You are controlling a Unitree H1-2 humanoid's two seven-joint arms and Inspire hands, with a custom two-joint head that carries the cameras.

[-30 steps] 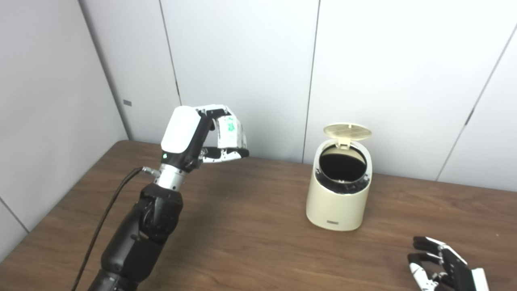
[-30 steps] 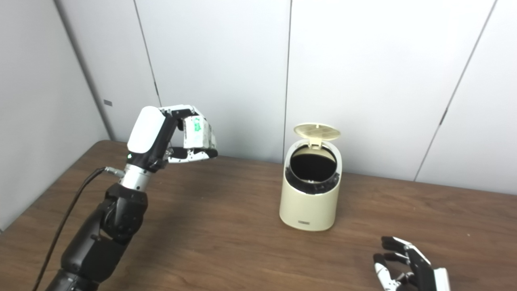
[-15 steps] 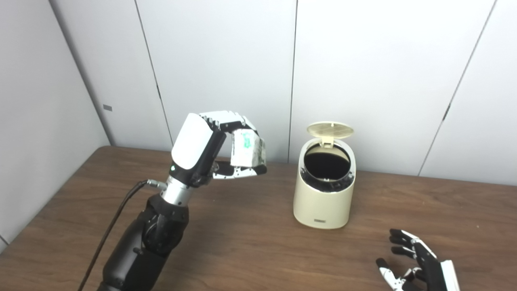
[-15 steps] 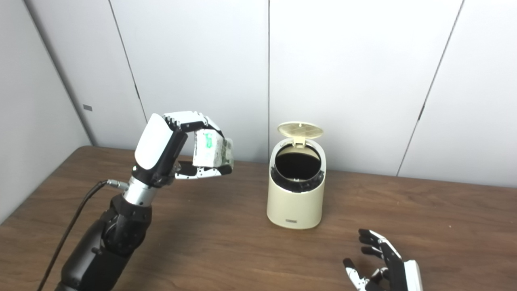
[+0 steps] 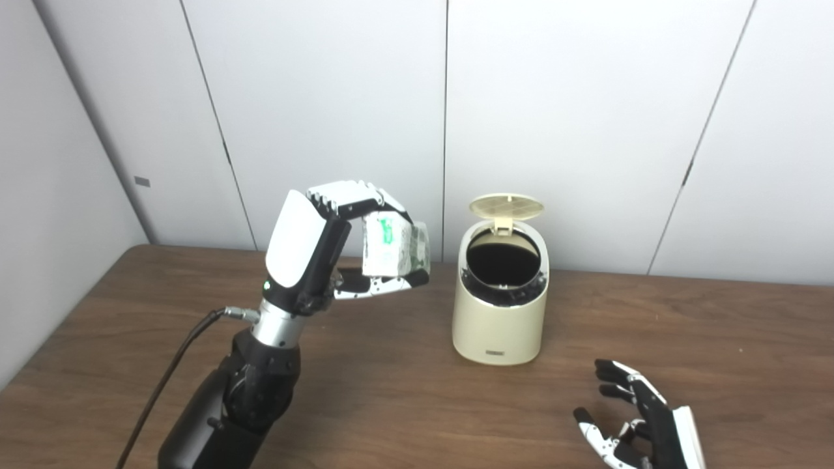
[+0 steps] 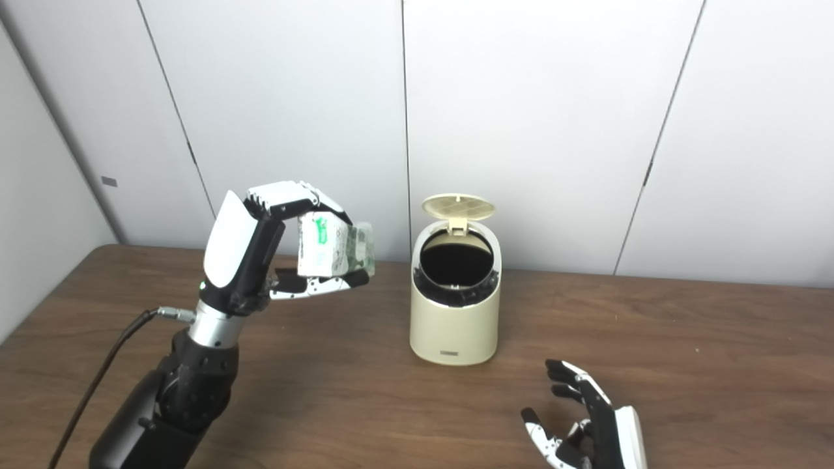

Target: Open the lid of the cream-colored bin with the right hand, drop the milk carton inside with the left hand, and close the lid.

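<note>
A: Since a second ago the left hand (image 5: 326,251) has closed much of the gap to the cream-colored bin (image 5: 500,306), carrying the milk carton (image 5: 389,246) with it. The whole picture has shifted too, so part of that is the head turning.

B: And the grip? Fingers curl over the top of the carton, thumb underneath, so the carton is pinched between them, held in the air above the table (image 5: 404,391).

A: Right. The carton is left of the bin, about level with its opening, near it but apart from it. White pack with green print, slightly crumpled.

B: The lid (image 5: 506,207) stands up, hinged at the far side of the rim, and the dark round mouth faces us. The bin sits upright on the wood, roughly mid-table.

A: Down at the near right, the right hand (image 5: 642,423) is low over the table, palm turned inward, fingers spread and holding nothing. It is well apart from the bin.

B: A black cable (image 5: 172,371) runs along the left forearm down to the bottom edge. Grey wall panels (image 5: 586,98) behind it all.
</note>
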